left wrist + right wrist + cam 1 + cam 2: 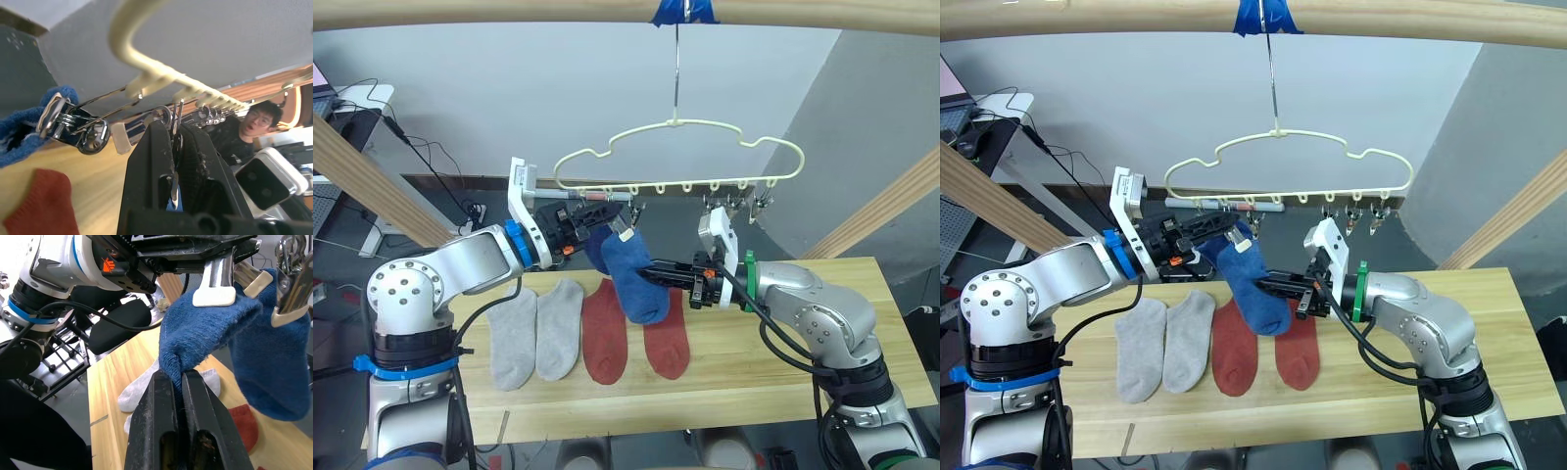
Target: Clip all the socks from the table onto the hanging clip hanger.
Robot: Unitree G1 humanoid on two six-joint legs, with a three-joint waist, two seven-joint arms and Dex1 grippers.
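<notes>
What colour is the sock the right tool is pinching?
Blue; the sock shows best in the right wrist view, pinched by the right tool.

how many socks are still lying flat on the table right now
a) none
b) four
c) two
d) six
b: two grey socks and two red socks lie on the table, while both blue socks are up at the clip hanger.

The light wooden counter [783,352] carried four socks laid flat in a row. Two grey socks [536,331] lay side by side toward its left end. Just beside them, on their right, lay two red socks [636,343].
</notes>
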